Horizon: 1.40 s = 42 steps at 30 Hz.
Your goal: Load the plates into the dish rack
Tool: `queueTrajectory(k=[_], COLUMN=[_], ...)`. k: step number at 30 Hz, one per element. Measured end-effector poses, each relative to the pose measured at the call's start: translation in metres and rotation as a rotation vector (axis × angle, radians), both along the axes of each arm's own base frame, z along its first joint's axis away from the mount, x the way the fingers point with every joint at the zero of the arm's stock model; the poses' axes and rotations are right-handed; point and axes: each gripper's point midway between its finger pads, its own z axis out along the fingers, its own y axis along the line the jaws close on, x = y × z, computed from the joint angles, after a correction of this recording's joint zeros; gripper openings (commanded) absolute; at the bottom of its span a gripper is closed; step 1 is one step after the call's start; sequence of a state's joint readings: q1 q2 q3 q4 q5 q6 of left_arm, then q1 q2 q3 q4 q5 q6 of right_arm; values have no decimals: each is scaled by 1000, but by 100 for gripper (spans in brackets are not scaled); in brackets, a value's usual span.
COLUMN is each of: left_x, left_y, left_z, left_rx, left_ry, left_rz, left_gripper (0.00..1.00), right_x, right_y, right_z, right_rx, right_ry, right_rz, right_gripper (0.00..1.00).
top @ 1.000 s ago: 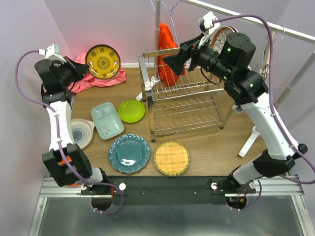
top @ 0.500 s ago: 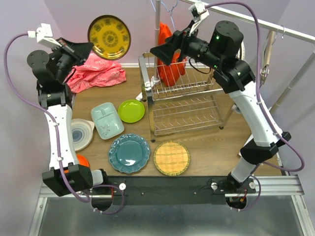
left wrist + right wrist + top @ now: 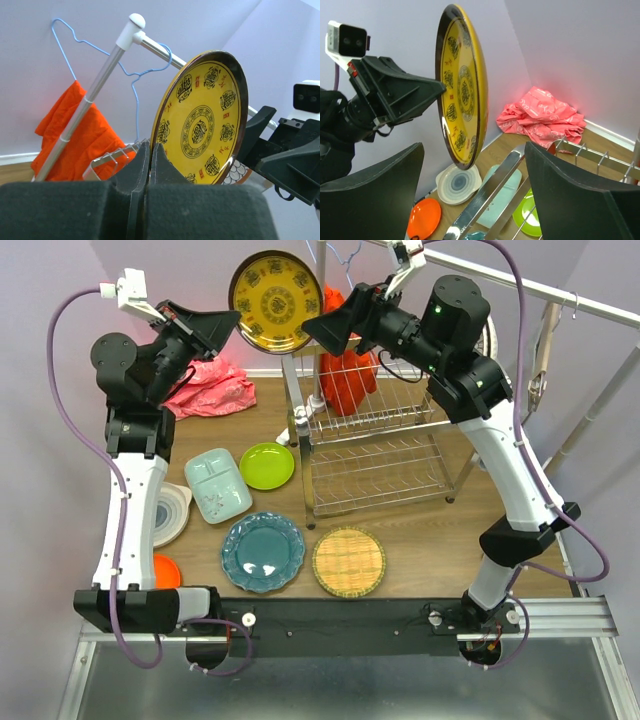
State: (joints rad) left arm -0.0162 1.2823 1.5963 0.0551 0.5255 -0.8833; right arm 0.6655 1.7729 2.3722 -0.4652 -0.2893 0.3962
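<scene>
The wooden table [image 3: 430, 530] fills the lower half of the top view and carries most of what has yet to be loaded. The dish rack [image 3: 375, 445], centre right, already holds a white patterned plate with a brown rim, at the right of its upper tier. Its upper right corner is mostly hidden behind the right arm, so I cannot tell whether anything else stands there.

Six plates lie flat on the table, left of the rack and below it:
- the teal scalloped plate [image 3: 262, 551]
- the woven-yellow plate [image 3: 349, 562]
- the mint divided tray [image 3: 218, 484]
- the lime green plate [image 3: 267, 466]
- the grey-swirl plate [image 3: 167, 512], at the left edge
- the small orange plate [image 3: 166, 567], half hidden by the left arm

Only the yellow patterned plate [image 3: 275, 302] is in the air, top centre, standing on edge above the rack's upper left corner. The left hand [image 3: 228, 328] pinches its rim. The right hand [image 3: 326, 328] sits just right of that plate, fingers spread wide, gripping nothing.

I judge the loading barely begun, with one plate on its way and six waiting.
</scene>
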Motion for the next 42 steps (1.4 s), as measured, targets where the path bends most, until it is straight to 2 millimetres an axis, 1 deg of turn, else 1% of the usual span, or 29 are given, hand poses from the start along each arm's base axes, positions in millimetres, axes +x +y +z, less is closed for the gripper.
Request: queueTrajectory(k=[2,4,7,8,10,11,13,14,16,17,18,20,21,22,24,25,27,28,32,34,36,40,41,42], left_x=[-1,-2,-4,-4,-5,-4,-4,-4,-3,-2,-2,-2,-2,-2,-2,-3,-5,-6,-16,-23,-31,-48,-52,-58], left_y=[-5,-13,-23,-25,-29,-30,-33,-34,-35,-36,-37,-39,-39,-39,-39,-40,-41,-41,-39,-36,-32,-15,-9,0], left_z=[1,2,3,3,3,3,3,2,2,1,0,0,0,0,1,2,7,8,13,19,25,34,32,31], left_rx=[-8,-14,-24,-27,-33,-35,-37,-37,-37,-34,-30,-29,-28,-26,-31,-32,-47,-54,-60,-56,-47,-15,-5,6], left_ry=[1,1,2,2,3,4,7,9,12,13,13,11,9,8,7,1,-12,-18,-44,-67,-95,-148,-153,-163], left_rz=[-4,-15,-24,-24,-23,-20,-14,-11,0,5,8,11,15,17,15,14,7,4,4,11,31,107,128,164], left_gripper=[0,0,0,0,0,0,0,0,0,0,0,7,12,23,34,42,48,53,59,63,64,68,68,68], right_x=[2,5,9,11,14,15,17,19,21,22,23,24,25,25,26,26,26,26,28,26,23,12,8,1], right_y=[-1,-3,-6,-7,-9,-10,-11,-12,-14,-15,-16,-17,-18,-19,-20,-22,-24,-25,-34,-42,-52,-82,-91,-105], right_z=[0,1,1,1,1,1,1,1,1,2,2,2,2,3,5,7,9,10,20,29,37,58,61,66], right_rx=[8,15,24,26,29,29,32,31,28,30,29,25,23,22,16,11,-2,-7,-30,-43,-62,-102,-116,-137], right_ry=[10,18,28,30,32,32,33,32,28,27,25,22,16,13,-3,-17,-41,-51,-115,-160,-207,-304,-327,-355], right_rz=[-15,-34,-65,-76,-95,-105,-120,-129,-143,-150,-161,-170,-175,-178,-185,-190,-200,-206,-246,-275,-307,-395,-422,-461], right_gripper=[75,71,60,49,37,29,22,14,7,1,0,1,0,1,1,1,1,1,1,1,1,1,1,1])
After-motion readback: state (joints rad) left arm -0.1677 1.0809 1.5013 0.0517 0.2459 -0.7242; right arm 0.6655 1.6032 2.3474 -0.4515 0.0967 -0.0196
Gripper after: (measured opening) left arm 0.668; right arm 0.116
